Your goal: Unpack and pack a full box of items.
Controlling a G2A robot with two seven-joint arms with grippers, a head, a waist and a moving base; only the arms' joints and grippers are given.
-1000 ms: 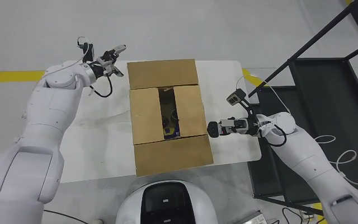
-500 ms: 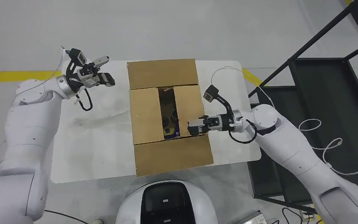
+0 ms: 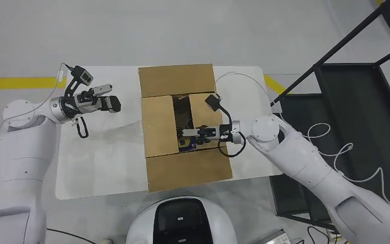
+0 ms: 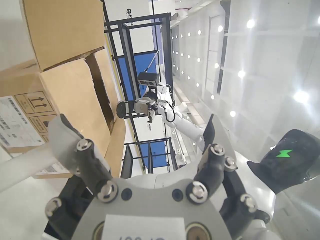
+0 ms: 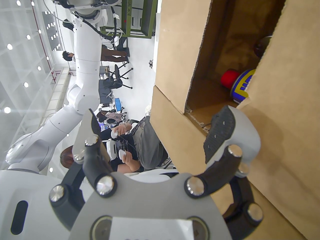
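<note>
Right gripper (image 3: 187, 133) moved over box (image 3: 159, 125) slot | box lengthwise front-to-back

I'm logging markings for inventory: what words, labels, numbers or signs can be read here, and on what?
Two upward arrows: on the cardboard box.
The white label on it: too small to read.
Yellow letters on the blue container: partly hidden, unreadable.
Brand lettering: on the white board behind.

Grey floor (image 3: 256, 30), yellow stripe (image 3: 24, 82), black metal rack (image 3: 356, 91)
</note>
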